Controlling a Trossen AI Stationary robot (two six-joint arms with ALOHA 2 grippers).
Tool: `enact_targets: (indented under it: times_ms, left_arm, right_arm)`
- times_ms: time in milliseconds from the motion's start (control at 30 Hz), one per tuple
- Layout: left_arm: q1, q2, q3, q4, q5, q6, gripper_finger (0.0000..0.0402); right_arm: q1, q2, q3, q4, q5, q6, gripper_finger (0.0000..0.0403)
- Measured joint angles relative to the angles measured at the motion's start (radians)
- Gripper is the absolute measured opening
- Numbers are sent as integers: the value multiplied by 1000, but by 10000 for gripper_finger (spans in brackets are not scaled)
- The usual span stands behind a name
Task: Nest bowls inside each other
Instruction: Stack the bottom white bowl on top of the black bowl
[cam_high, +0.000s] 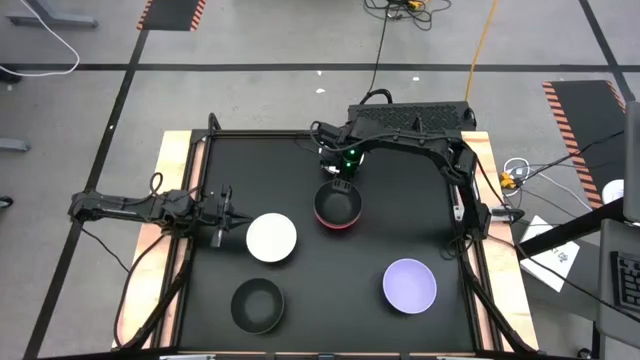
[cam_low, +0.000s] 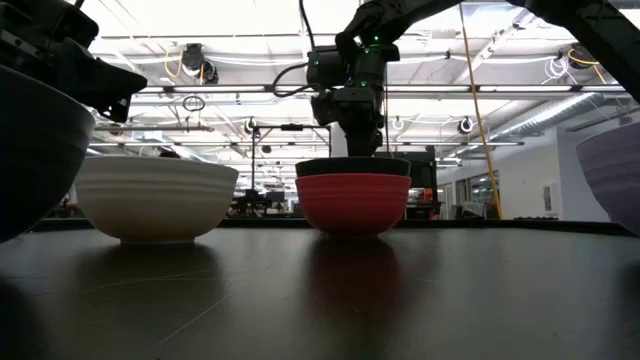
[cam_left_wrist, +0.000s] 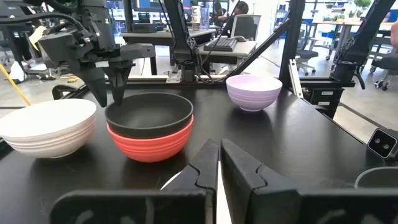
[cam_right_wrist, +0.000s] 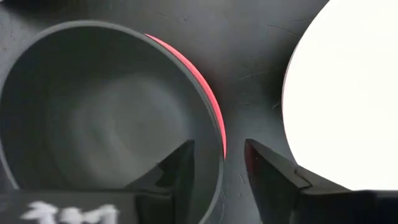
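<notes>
- The flat black table top with pale wooden side edges carries five stacks or bowls.
- A round red plastic bowl, a black bowl nested inside, sits under the right pincer.
- A round white plastic bowl rests just beside the left pincer.
- A lone black plastic bowl sits nearer the table's front than the left pincer.
- A pale lavender plastic bowl lies well apart from both pincers.

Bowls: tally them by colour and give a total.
White bowls: 2
Black bowls, one loose, one nested in the red: 2
Red bowl: 1
Lavender bowl: 1
Total: 6
</notes>
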Motion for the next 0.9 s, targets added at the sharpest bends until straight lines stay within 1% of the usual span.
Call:
enact_targets:
  times_ms: [100,200,267,367,500,567,633,667,700,800,900]
  left_arm:
    - [0,0,0,0,0,0,21]
    - [0,0,0,0,0,8,21]
    - [0,0,0,0,0,9,21]
    - [0,0,0,0,0,9,21]
    - [0,0,0,1,-1,7,21]
    - [0,0,0,6,-1,7,21]
    - [0,0,0,13,-1,6,21]
    - [0,0,0,14,-1,7,21]
    - [0,0,0,16,-1,7,21]
    - [0,0,0,31,-1,11,21]
    - [0,0,0,32,-2,10,21]
  right_arm:
    - [-8,-5,0,0,-1,-6,154]
    - [-26,-40,-1,20,0,-41,161]
    - [-35,-90,-25,84,0,-48,160]
    - [-40,-191,-114,225,-5,-61,150]
    - [-41,-372,-295,420,-7,-93,112]
    - [-42,-473,-398,536,-7,-97,81]
    - [-41,-562,-492,634,-8,-87,41]
    - [-40,-605,-536,678,-19,-79,22]
    - [-39,-645,-580,722,-45,-63,11]
    - [-36,-750,-687,829,-102,-1,7]
    - [-20,-825,-786,892,-113,4,1]
